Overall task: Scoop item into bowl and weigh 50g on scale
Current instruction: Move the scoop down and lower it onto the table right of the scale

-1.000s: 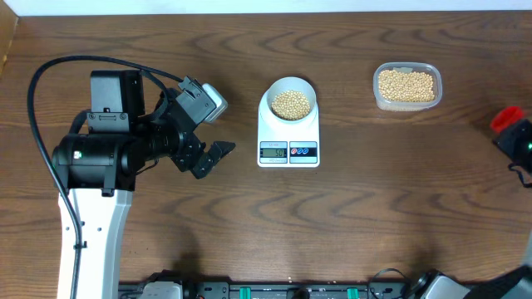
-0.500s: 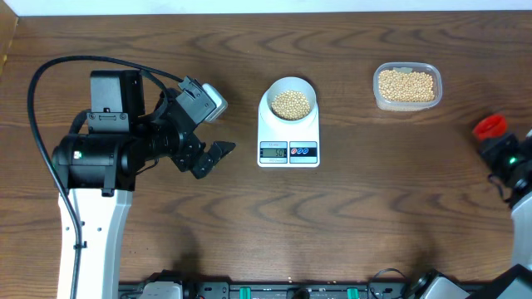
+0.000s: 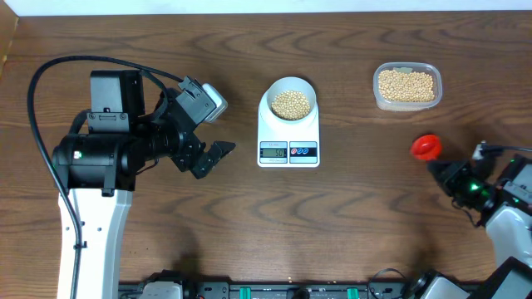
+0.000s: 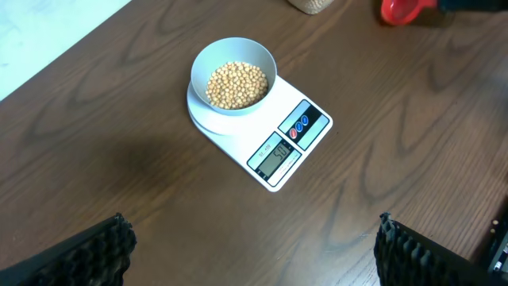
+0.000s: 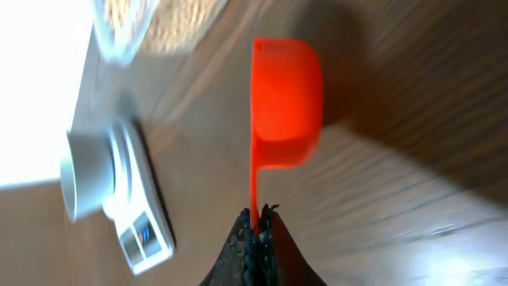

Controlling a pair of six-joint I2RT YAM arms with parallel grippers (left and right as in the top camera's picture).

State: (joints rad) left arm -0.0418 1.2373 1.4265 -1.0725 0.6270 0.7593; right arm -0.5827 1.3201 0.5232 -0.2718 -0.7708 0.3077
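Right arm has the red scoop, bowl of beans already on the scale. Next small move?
Likely lower the scoop to the table and let go of it: the right fingers are shut on its handle, it looks empty from overhead, and the tub lies beyond it. The display on the scale is unreadable, so that's a guess.

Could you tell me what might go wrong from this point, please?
The right jaws pinch only the handle end of the red scoop, so it might twist or slip as it's set down. The bowl on the scale already holds plenty of beans; another scoopful could overshoot, or a nudge could disturb the reading.
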